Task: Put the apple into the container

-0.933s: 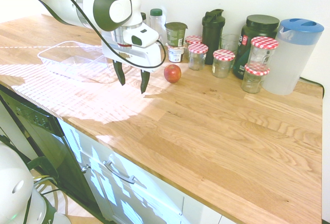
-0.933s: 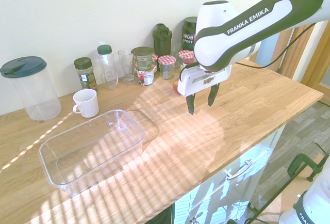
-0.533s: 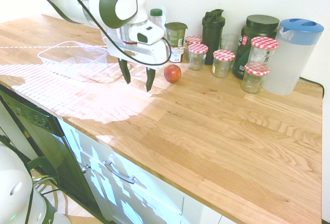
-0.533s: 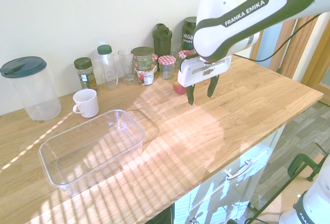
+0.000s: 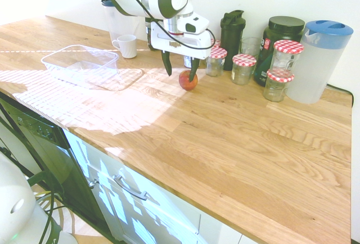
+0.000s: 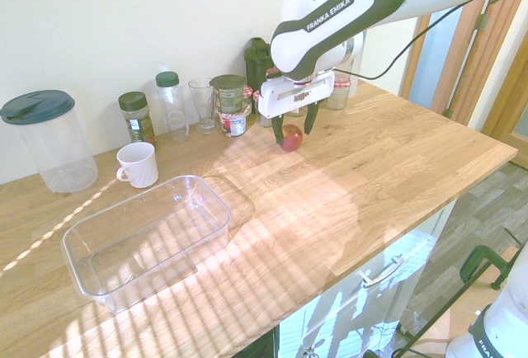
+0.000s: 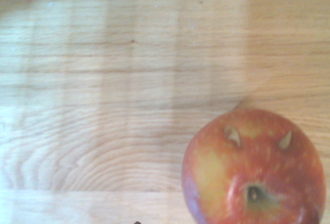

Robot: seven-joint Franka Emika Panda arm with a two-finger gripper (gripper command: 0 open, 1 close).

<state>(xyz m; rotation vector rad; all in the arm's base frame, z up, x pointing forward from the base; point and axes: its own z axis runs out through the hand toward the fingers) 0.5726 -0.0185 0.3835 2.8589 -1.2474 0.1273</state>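
The small red apple (image 5: 188, 80) (image 6: 291, 137) rests on the wooden counter in front of the row of jars. In the wrist view the apple (image 7: 255, 167) fills one corner, red with a yellowish patch, stem pit up. My gripper (image 5: 180, 73) (image 6: 294, 128) hangs open just above the apple, one dark finger on each side of it, not gripping. The container (image 5: 62, 59) (image 6: 216, 195), a shallow clear plastic tub, stands empty on the counter well away from the apple, toward the arm's base side.
A white mug (image 5: 127, 46) (image 6: 138, 164) stands between tub and jars. Red-checked jars (image 5: 244, 67), a dark shaker (image 5: 232, 30), a green tub (image 5: 279, 39) and a blue-lidded pitcher (image 5: 318, 61) line the wall behind the apple. A second pitcher (image 6: 47, 139) stands near the mug.
My arm has swung from the counter's middle toward the wall, bringing the open gripper from beside the apple to straddle it from above. The apple has not moved.
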